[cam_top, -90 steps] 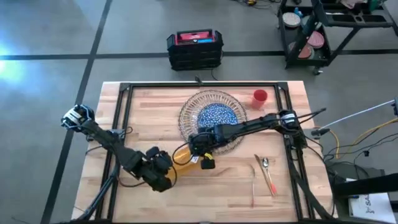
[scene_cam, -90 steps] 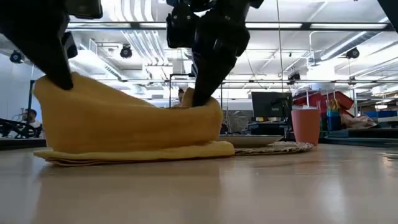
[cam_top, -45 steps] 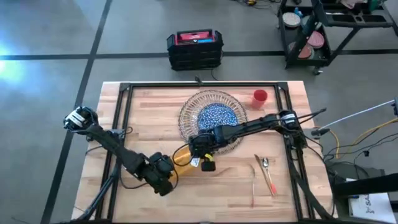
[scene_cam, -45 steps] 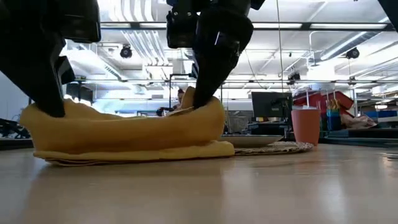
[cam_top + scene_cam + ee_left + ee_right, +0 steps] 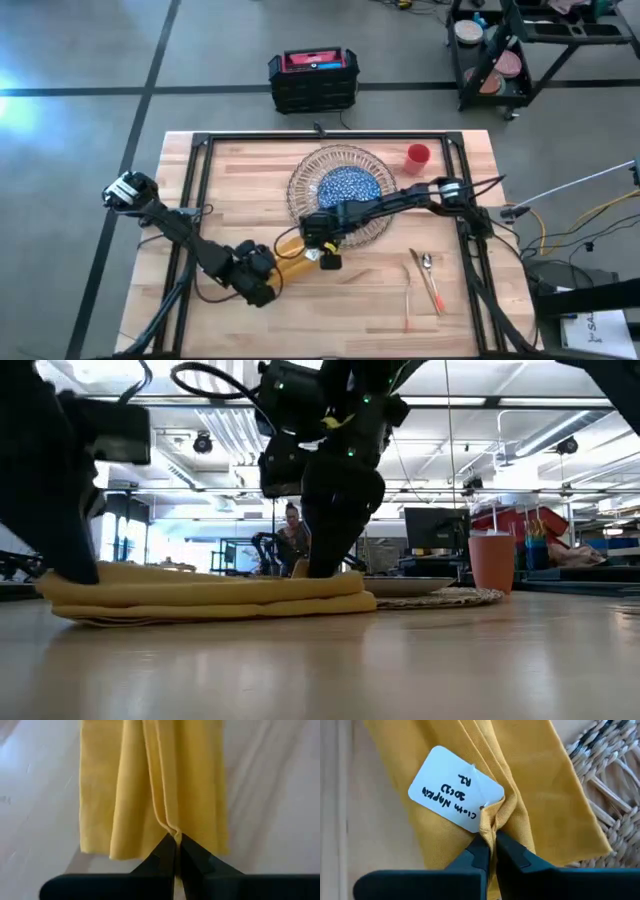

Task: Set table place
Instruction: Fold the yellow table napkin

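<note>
The yellow napkin (image 5: pixel 293 262) lies folded on the table (image 5: pixel 240 190), soft, light and limp, best held by pinched edges. The left gripper (image 5: pixel 175 840) pinches one end, the right gripper (image 5: pixel 489 837) the other, beside the woven mat (image 5: pixel 610 795).

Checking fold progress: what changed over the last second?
Both grippers lowered the yellow napkin: a second ago it was held up in a hump, now it lies flat and folded on the table, beside the woven mat. The left gripper and right gripper are still pinched on its edges. Plates, red cup and cutlery stayed put.
</note>
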Available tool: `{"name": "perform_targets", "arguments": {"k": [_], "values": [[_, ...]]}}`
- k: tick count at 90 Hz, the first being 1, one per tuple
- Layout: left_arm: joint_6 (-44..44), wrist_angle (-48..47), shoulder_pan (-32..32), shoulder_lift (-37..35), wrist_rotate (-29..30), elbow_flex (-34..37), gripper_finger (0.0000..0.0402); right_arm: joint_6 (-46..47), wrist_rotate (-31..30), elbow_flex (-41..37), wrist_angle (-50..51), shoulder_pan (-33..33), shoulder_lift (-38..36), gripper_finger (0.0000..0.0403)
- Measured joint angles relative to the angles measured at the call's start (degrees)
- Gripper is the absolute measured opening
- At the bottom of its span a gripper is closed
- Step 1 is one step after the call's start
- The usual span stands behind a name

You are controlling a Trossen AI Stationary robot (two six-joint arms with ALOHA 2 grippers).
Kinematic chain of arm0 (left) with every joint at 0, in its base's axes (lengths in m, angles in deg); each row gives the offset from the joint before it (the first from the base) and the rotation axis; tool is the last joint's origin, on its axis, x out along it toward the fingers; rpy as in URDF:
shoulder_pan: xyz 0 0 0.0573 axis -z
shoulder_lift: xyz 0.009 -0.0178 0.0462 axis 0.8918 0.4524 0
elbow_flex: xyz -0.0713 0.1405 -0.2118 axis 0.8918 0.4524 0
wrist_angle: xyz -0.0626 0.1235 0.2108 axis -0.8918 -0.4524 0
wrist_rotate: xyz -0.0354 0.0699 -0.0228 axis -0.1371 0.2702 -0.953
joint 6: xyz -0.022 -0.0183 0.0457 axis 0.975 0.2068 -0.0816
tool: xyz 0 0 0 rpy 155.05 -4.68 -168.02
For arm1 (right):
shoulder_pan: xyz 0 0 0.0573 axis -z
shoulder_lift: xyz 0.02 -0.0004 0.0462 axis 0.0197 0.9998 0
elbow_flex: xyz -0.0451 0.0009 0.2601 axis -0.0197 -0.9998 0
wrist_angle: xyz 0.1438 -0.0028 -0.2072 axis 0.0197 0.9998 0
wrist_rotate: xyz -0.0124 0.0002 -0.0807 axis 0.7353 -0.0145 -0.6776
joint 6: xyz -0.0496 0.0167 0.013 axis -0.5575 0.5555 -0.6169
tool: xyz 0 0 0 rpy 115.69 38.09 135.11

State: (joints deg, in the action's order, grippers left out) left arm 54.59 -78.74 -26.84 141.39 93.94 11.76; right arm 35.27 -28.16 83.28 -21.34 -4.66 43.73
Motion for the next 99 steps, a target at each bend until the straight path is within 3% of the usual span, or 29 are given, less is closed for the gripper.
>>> {"name": "perform_targets", "arguments": {"k": [29, 42, 72, 99], "values": [[0.1, 5.1, -0.1, 0.0, -0.5, 2.2, 0.0, 2.0, -0.2, 0.0, 0.2, 0.3, 0.0, 0.0008], [-0.2, 5.1, 0.0, -0.6, -1.2, 1.1, 0.0, 3.0, -1.0, 0.0, 0.6, 0.3, -1.0, 0.0044], [-0.3, 2.8, 0.0, -0.7, -1.0, 0.5, 0.0, 4.6, -9.6, 0.0, 2.0, 0.3, -4.4, 0.0164], [-0.2, -0.9, -0.2, -0.7, 3.6, 0.5, 0.0, 7.9, -9.5, 0.0, 3.1, -1.5, -4.6, 0.018]]}}
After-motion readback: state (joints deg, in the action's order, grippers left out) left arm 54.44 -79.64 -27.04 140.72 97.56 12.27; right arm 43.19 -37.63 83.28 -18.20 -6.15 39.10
